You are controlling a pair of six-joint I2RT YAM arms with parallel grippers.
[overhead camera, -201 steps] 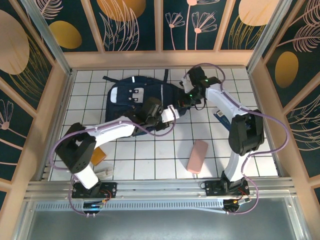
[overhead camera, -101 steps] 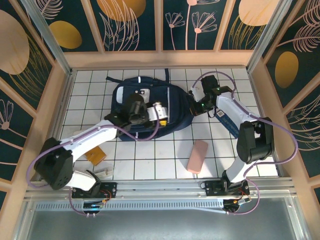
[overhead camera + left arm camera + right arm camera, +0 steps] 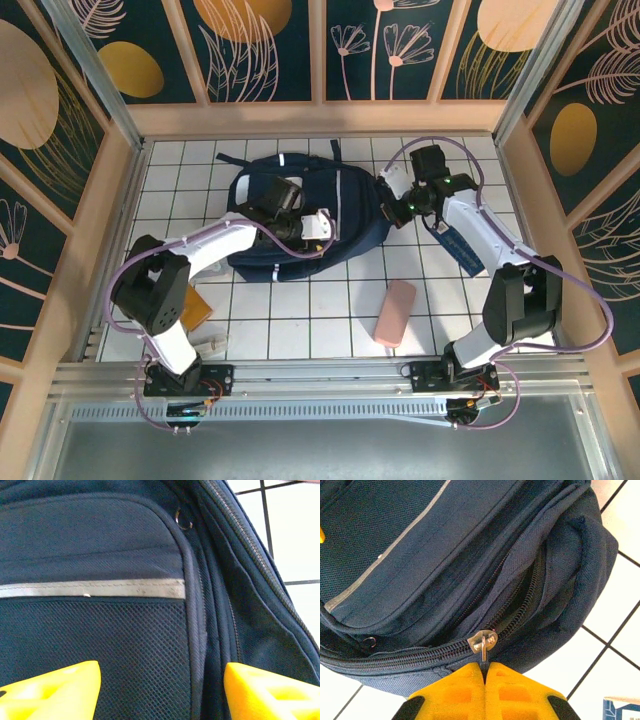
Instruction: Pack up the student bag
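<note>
The student bag (image 3: 355, 215) lies flat on the far middle of the worktop (image 3: 330, 310). Left end effector (image 3: 161, 672) hangs wide over its mesh pocket (image 3: 100, 650). Right end effector (image 3: 484, 666) is clamped on the zipper pull (image 3: 484, 641).

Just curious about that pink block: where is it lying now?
In the top view the pink block lies on the white tiles between the student bag and the right arm's base.

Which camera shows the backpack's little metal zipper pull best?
The right wrist view: the zipper pull sits close up, pinched at the right pincer's shut tips. From above it is too small to make out; the left wrist view shows the backpack's front pocket instead.
</note>
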